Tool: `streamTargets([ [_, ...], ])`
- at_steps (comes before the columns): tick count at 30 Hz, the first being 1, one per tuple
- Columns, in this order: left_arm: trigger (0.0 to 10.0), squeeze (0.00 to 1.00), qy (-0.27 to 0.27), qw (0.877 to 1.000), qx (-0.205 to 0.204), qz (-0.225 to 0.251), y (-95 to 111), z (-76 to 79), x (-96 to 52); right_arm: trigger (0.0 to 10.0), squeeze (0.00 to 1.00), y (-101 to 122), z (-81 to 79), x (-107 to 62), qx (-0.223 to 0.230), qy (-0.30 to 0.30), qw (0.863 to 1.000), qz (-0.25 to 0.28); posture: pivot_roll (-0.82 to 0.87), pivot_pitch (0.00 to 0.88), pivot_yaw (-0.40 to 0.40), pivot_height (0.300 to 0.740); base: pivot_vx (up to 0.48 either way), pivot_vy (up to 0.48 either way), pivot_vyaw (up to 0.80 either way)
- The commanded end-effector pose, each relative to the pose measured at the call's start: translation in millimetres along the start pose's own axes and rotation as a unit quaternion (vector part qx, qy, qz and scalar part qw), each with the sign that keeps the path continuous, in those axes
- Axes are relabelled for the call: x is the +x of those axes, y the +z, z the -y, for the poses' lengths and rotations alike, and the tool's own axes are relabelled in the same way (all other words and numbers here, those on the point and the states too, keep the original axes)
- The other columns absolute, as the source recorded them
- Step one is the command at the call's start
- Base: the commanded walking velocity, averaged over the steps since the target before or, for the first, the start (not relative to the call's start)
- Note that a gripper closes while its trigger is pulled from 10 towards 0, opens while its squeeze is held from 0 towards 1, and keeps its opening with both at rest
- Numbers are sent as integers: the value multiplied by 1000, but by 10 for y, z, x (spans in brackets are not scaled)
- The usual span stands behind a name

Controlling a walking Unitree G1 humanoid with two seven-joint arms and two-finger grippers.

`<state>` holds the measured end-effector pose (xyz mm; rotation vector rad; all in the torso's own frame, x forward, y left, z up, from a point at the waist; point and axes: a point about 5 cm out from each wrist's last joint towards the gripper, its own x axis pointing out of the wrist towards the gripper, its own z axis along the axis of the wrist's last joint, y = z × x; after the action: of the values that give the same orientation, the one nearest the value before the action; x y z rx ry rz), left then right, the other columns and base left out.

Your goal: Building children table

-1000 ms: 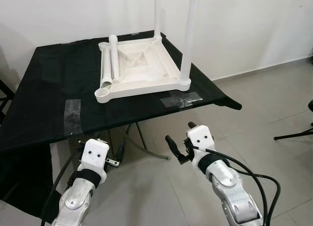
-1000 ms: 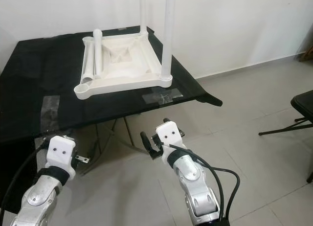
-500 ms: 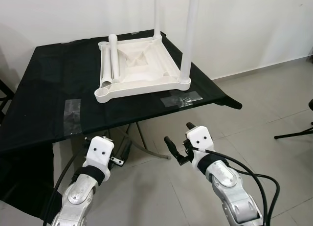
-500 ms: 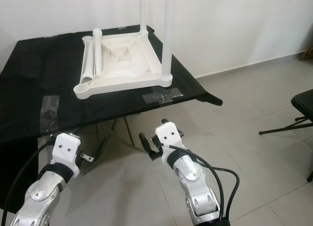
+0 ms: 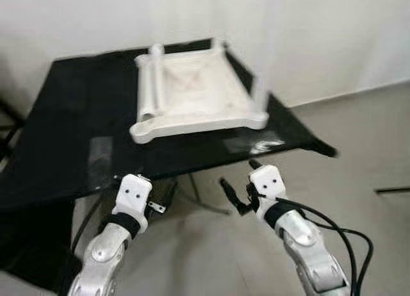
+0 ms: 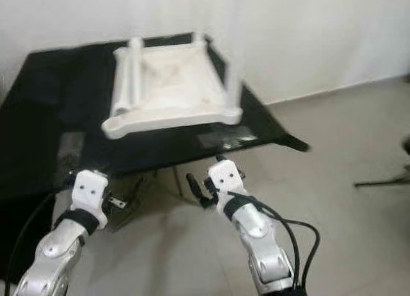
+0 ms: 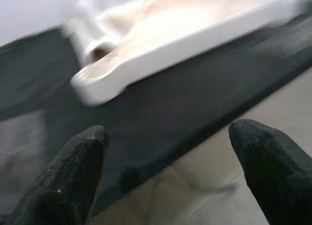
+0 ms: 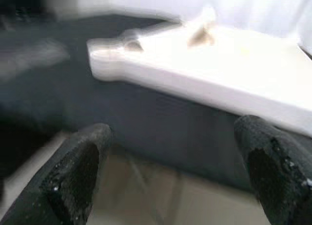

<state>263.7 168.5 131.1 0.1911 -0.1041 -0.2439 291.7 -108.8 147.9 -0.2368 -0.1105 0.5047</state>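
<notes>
- White plastic upturned children's tabletop (image 5: 195, 100) lies on your black cloth-covered table (image 5: 70, 136), two loose white tube legs (image 5: 149, 91) resting along its left side.
- Your left gripper (image 7: 165, 161) hangs at the table edge, fingers apart.
- Your right gripper (image 5: 240, 184) hangs alongside, fingers spread, empty.

A white tabletop (image 5: 198, 97) was seen on a black cloth (image 5: 77, 123); the floor (image 5: 359, 148) was grey. The left gripper (image 7: 165, 171) and right gripper (image 8: 170, 171) were fingered in black; the wall (image 5: 320, 33) was white.
</notes>
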Motion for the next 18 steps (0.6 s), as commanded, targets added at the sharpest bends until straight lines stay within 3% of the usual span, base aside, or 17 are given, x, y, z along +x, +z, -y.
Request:
streamTargets([
  [1,10000,0,-16,1000,-5,9,36,67,37,10000,0,-102,76,-82,1,-11,1000,-21,-77,118,37,740,405,0,0],
  [11,10000,0,-20,1000,-5,11,50,54,52,10000,0,-93,82,-71,-2,-14,1000,-17,-57,117,44,740,403,0,0],
  [18,10000,0,-26,999,-9,35,178,28,95,10000,0,-49,67,-78,-1,3,1000,3,-56,116,39,740,399,0,0],
])
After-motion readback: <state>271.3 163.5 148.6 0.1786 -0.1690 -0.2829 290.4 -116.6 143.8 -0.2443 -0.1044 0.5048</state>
